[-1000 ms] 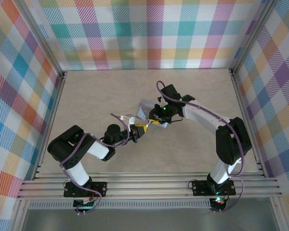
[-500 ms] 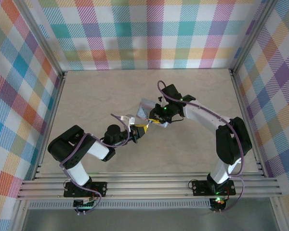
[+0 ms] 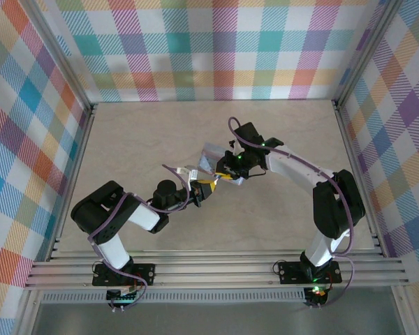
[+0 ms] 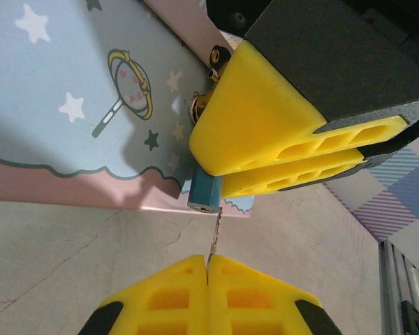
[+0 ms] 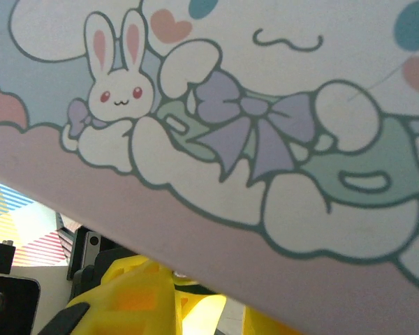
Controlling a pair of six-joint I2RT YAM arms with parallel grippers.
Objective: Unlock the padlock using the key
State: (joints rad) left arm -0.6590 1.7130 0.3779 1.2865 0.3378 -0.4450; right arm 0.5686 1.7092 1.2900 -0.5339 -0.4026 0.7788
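As left claw (image 4: 208, 264) pinches key (image 4: 214, 234), padlock (image 4: 204, 195) seemingly metallic-blue

We see only one blue corner of the padlock (image 4: 204, 192); the rest lies under the right end effector's (image 4: 213, 174) fingers (image 4: 251, 118). The key (image 4: 214, 234) shows as a thin sliver, the rest hidden in the left end effector (image 4: 207, 264). The tin (image 4: 70, 91) runs off that view's left and top edges. From above, padlock and key are too small to make out. The right wrist camera blurs its own fingers.
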